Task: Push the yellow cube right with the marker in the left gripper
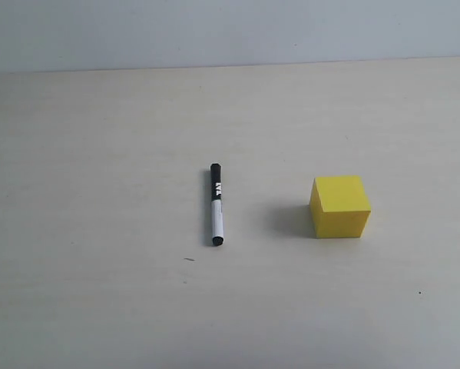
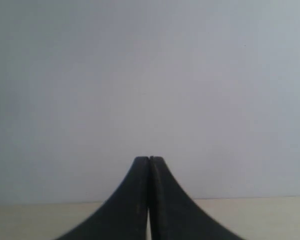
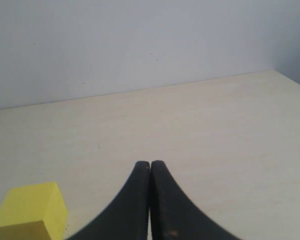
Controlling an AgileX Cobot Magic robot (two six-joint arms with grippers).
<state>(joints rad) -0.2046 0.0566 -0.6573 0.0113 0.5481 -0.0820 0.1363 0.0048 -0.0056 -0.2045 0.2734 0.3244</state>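
The marker lies flat on the pale table, black cap at the far end and white barrel toward the near end, free of any gripper. To its right, a short gap away, stands the yellow cube; the right wrist view also catches the cube. Neither arm appears in the exterior view. My left gripper is shut and empty, facing the pale wall with neither marker nor cube in its view. The right gripper is shut too, holding nothing, hovering over the table apart from the cube.
The light wooden table runs back to a plain pale wall. A table corner and edge show in the right wrist view. A small dark speck lies near the marker's near end.
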